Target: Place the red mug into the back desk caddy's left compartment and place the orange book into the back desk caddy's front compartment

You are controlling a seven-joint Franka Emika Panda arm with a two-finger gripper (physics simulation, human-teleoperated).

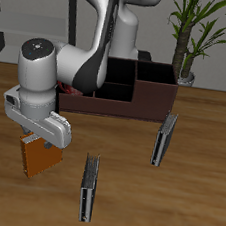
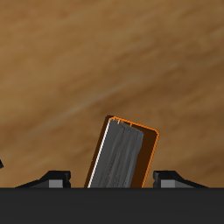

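From the exterior view I see the tool (image 1: 38,136) low over the wooden counter (image 1: 183,210), toward its left side, with the orange book (image 1: 37,156) tilted beneath the white wrist housing; the housing hides the fingers there, so that view alone does not tell me the grip. The wrist view fills this in: the orange book (image 2: 124,156) stands between the two dark fingers (image 2: 58,179), its orange cover framing grey-white page edges, leaning at a slant, and I read the tool as open around the book, not yet closed on it. The counter (image 2: 96,61) there is only a blurred brown wood grain. Only the exterior view shows the back desk caddy (image 1: 123,91), a low dark maroon box with dividers, well behind the book and partly masked by the arm. What looks like the red mug shows in the caddy's left compartment, partly hidden behind the arm. Two thin grey-black books (image 1: 90,187) (image 1: 163,139) stand upright on the counter, one near the front edge, one beside the caddy's end. A potted plant (image 1: 191,45) stands behind the caddy.
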